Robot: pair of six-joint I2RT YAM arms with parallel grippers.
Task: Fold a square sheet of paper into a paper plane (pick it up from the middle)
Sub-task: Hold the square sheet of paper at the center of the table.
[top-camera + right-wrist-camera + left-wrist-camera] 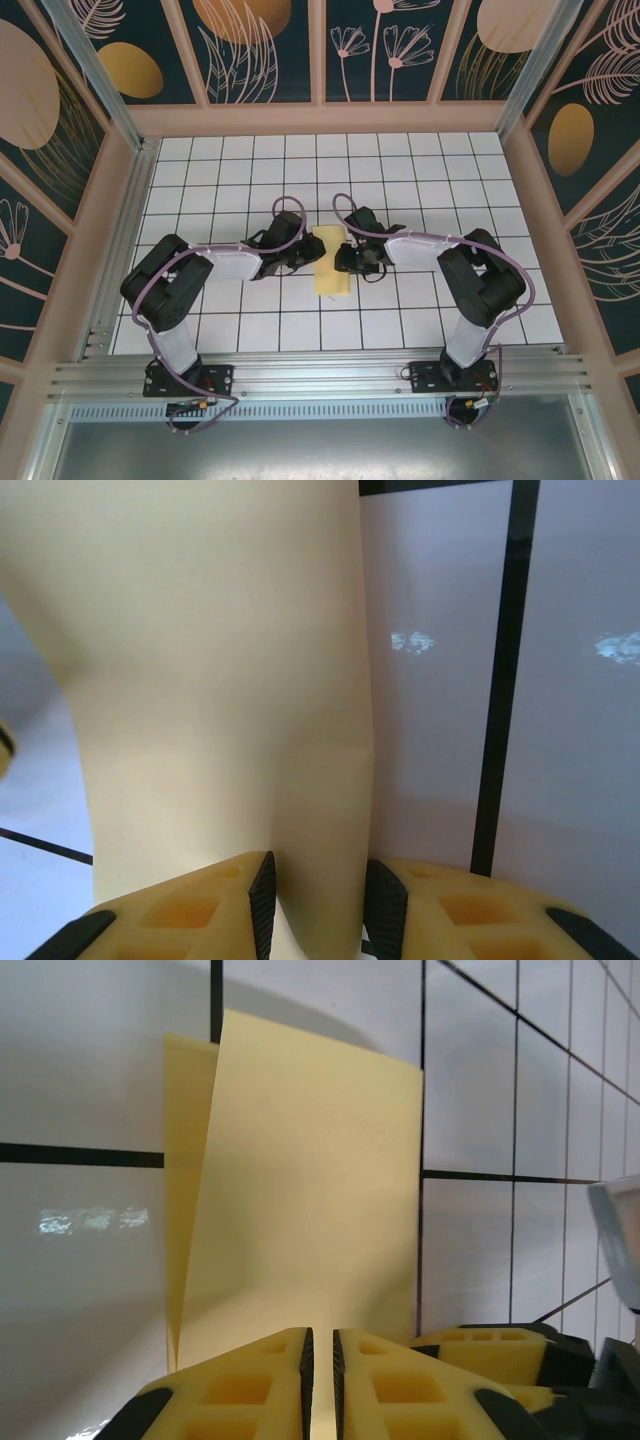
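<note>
Top external view: pale yellow sheet of paper [331,262], folded to a narrow strip with its long axis running away from the arm bases, sits near the middle of the white gridded table [200,200]. Left gripper [306,256] meets the strip's left edge and right gripper [346,260] meets its right edge. Both arms reach inward from the near edge, wrists low over the tiles.

Left wrist view: the two yellow fingers [250,1390] are almost together, with only a thin dark slit between them. The paper's near edge runs into that slit, but the left fingers are not grasping the sheet. Beyond them the paper shows as a flat panel, and a second layer appears as a narrow band along its left side. Black grid lines of the table are visible on either side. Yellow-and-black finger blocks of the other gripper sit at the lower right, just beside the paper's right edge.

Right wrist view: the fingers [200,920] stand somewhat apart, and a rounded fold of paper fills the gap. The right fingers are open around the sheet, not grasping it, at a thicker, curved part. Above the fingers the paper bows to the left.

Cannot tell from these views whether the strip rests on the table or is lifted clear of it.
</note>
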